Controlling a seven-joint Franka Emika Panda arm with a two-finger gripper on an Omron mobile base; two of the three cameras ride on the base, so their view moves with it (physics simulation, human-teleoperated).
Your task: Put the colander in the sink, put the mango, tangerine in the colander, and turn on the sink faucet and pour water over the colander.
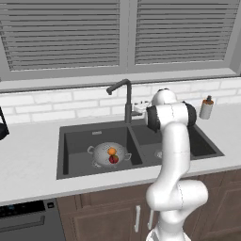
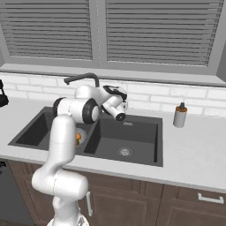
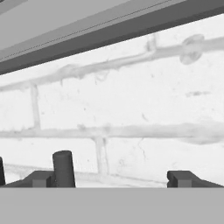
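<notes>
I see no readable writing or brand anywhere. The colander [image 1: 109,154] sits in the left basin of the sink [image 1: 75,141], with the tangerine [image 1: 111,151] and mango [image 1: 113,159] inside it. My gripper [image 3: 113,178] hovers by the sink faucet [image 1: 123,96], jaws spread wide, empty, facing the white tile wall [image 3: 131,105].

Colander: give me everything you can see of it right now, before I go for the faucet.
The colander is a small silvery-grey perforated metal bowl with two little side handles. It sits upright on the floor of the left basin of the dark sink, roughly mid-basin, apart from the walls. Inside it lie the orange tangerine and, nearer the camera, the dark red mango, side by side. No water is running onto it; whether it is wet cannot be told. Nothing grips it.
</notes>
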